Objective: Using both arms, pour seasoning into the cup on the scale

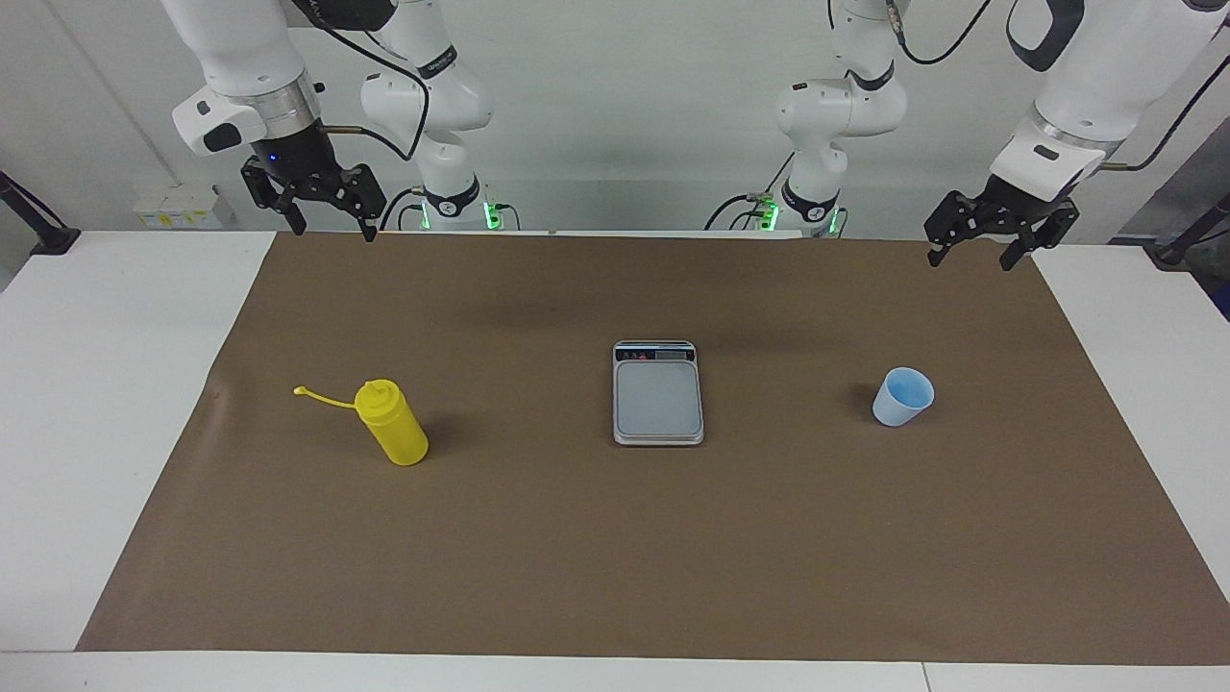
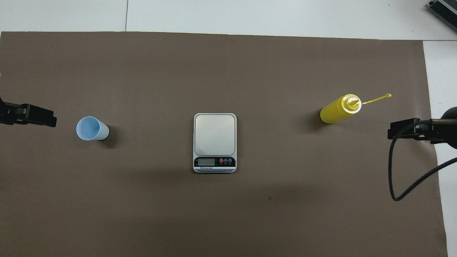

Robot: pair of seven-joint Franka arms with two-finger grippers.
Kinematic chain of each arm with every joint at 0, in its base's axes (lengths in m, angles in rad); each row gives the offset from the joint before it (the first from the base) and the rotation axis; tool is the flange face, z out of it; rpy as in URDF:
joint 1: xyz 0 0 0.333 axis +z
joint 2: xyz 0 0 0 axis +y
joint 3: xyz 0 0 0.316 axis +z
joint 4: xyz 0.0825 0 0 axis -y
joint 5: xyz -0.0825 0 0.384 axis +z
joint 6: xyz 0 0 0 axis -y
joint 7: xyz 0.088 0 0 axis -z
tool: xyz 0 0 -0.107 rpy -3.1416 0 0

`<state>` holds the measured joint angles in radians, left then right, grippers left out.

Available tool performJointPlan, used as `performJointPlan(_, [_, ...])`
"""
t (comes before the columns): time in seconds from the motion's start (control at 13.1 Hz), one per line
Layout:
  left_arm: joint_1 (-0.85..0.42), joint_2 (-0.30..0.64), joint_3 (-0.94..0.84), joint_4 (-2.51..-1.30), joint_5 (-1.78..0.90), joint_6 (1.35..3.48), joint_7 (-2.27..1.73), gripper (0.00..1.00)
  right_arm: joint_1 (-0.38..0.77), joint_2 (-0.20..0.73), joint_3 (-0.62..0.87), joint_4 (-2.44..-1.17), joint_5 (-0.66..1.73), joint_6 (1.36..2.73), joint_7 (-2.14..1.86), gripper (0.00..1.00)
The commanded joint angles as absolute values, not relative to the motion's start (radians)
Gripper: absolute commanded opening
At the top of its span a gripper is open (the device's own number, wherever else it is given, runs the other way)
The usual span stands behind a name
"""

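The yellow seasoning bottle [image 1: 392, 425] [image 2: 338, 109] stands on the brown mat toward the right arm's end, its cap strap sticking out sideways. The silver-grey scale [image 1: 658, 396] [image 2: 215, 135] lies mid-table with a bare plate and its display strip on the robots' side. The pale-blue cup [image 1: 903, 396] [image 2: 92, 128] stands upright on the mat toward the left arm's end, well apart from the scale. My right gripper [image 1: 332, 229] [image 2: 407, 129] hangs open and empty above the mat's right end. My left gripper [image 1: 971, 258] [image 2: 34, 117] hangs open and empty above its left end.
A brown mat [image 1: 615, 557] covers most of the white table [image 1: 96, 384]. A black cable [image 2: 394, 171] loops down from the right arm. A small white box [image 1: 178, 207] sits by the wall, and a grey device [image 2: 444, 10] lies at a table corner.
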<state>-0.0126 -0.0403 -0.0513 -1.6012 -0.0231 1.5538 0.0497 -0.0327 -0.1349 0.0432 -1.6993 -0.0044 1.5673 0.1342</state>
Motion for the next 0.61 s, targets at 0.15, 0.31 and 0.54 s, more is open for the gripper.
performJointPlan(0.15, [-0.026,-0.066,-0.041,-1.632,-0.002,1.568,0.057,1.0,-0.041,-0.152,0.044,-1.717,0.012,1.578,0.114,1.0])
performJointPlan(0.31, [-0.026,-0.066,-0.04,-1.632,-0.002,1.568,0.057,1.0,-0.044,-0.152,0.044,-1.717,0.012,1.574,0.112,1.0])
performJointPlan(0.54, [-0.015,-0.067,-0.04,-1.641,-0.002,1.569,0.06,1.0,-0.046,-0.152,0.044,-1.717,0.012,1.575,0.112,1.0])
